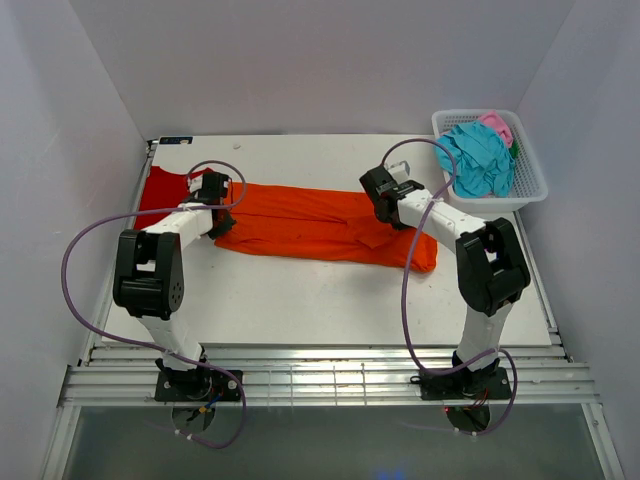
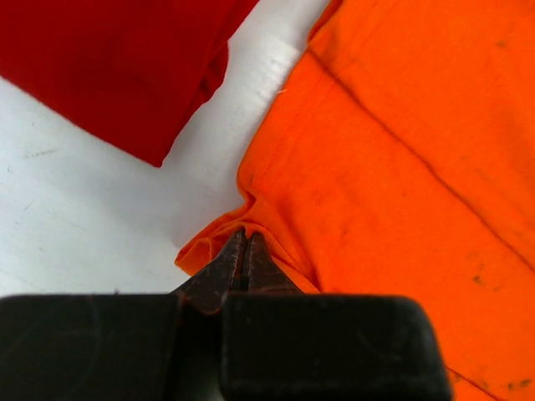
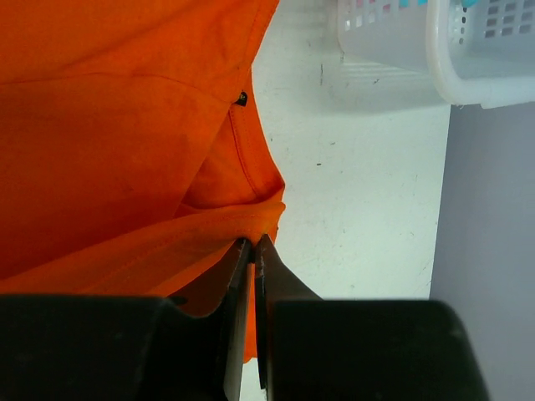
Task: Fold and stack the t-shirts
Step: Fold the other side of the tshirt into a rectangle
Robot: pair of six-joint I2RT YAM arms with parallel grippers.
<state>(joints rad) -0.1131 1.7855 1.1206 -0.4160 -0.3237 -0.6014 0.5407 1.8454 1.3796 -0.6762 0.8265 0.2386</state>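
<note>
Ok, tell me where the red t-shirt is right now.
In the top view the red t-shirt lies at the far left of the table, just left of the orange t-shirt.

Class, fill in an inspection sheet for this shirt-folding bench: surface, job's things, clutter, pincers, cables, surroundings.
Surface: white table, lightly scuffed.
Job's things: orange t-shirt laid in a long strip; red t-shirt at far left; teal t-shirt and pink t-shirt heaped in white lattice basket.
Clutter: nothing seen.
Pincers: left pincer and right pincer each shut on the orange t-shirt's edge.
Cables: purple cables loop from both arms.
Surroundings: plain white walls.
</note>
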